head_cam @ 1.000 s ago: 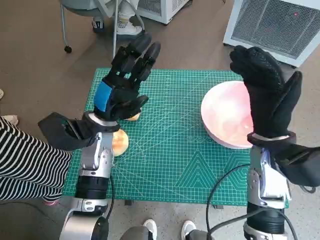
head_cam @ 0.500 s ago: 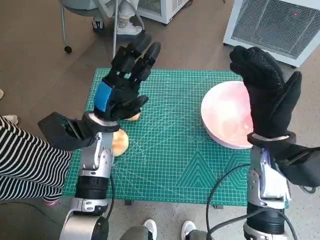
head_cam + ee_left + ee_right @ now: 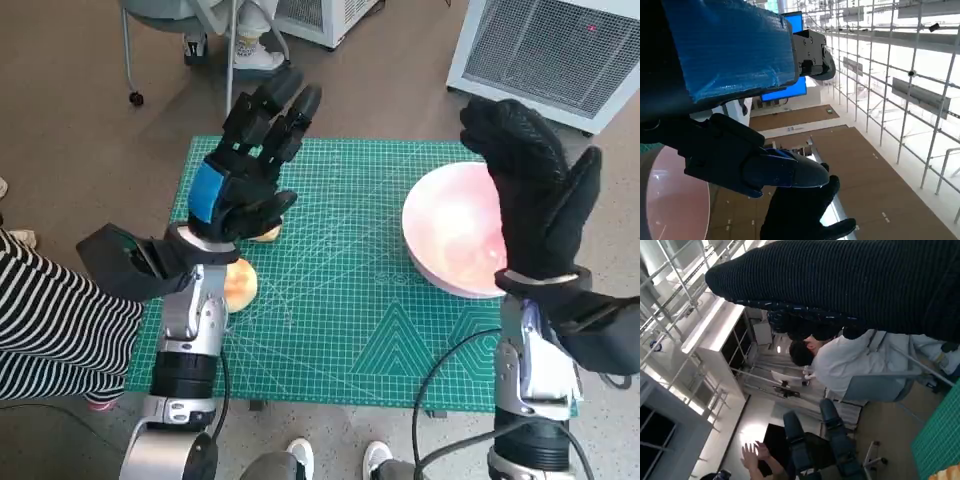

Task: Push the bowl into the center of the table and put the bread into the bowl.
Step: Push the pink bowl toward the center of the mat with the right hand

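Note:
A pale pink bowl [image 3: 455,232] sits on the right side of the green cutting mat [image 3: 340,300]; its edge [image 3: 670,200] also shows in the left wrist view. Two pieces of bread lie on the mat's left side: one [image 3: 240,284] beside my left forearm, the other [image 3: 266,235] mostly hidden under my left hand. My left hand [image 3: 248,170] is raised above the mat, fingers spread, holding nothing. My right hand [image 3: 535,190] is raised upright over the bowl's right part, fingers straight and empty.
A white grilled unit [image 3: 560,50] stands on the floor beyond the table's right. A chair [image 3: 180,20] and a person's feet [image 3: 240,50] are behind the table. A striped sleeve [image 3: 50,320] is at the left. A seated person [image 3: 850,360] appears in the right wrist view.

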You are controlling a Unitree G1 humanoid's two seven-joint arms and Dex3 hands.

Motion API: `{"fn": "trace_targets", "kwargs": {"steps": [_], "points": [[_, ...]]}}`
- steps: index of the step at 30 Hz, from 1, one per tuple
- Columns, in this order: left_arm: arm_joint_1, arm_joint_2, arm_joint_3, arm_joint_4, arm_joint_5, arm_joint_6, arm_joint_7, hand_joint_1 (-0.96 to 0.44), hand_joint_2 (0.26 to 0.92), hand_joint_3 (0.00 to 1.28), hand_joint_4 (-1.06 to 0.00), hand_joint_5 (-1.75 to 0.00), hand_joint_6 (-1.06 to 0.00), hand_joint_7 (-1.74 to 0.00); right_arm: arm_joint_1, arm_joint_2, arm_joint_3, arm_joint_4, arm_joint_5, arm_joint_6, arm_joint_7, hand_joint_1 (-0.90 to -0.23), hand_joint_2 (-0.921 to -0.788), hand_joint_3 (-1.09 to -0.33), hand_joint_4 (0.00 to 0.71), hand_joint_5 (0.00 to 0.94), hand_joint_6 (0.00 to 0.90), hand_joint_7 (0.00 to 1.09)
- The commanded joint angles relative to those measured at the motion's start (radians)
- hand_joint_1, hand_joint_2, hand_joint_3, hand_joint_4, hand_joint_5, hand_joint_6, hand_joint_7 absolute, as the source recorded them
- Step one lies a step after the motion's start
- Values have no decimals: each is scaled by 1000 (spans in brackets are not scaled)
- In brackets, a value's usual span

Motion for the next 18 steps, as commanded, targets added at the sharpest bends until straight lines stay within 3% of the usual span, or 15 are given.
{"fn": "trace_targets", "kwargs": {"steps": [1,9,11,18], "points": [[8,0,1,-10,-3,2,3,-631,921,244,-110,-5,1,-469,34,-49,-49,11,16,0,14,-704,-921,-636,221,4,160,334],[6,-2,7,9,2,-15,4,-629,921,243,-112,-6,1,-461,29,-114,-144,150,-60,-92,-62,-685,-921,-738,187,0,106,316],[5,-3,7,14,4,-19,5,-628,921,246,-110,-5,1,-457,24,-123,-156,185,-68,-104,-78,-666,-921,-777,149,0,71,306],[0,-9,4,23,12,-26,14,-632,921,261,-110,-4,1,-453,-4,-159,-205,357,-80,-112,-143,-667,-921,-817,148,22,60,337]]}}
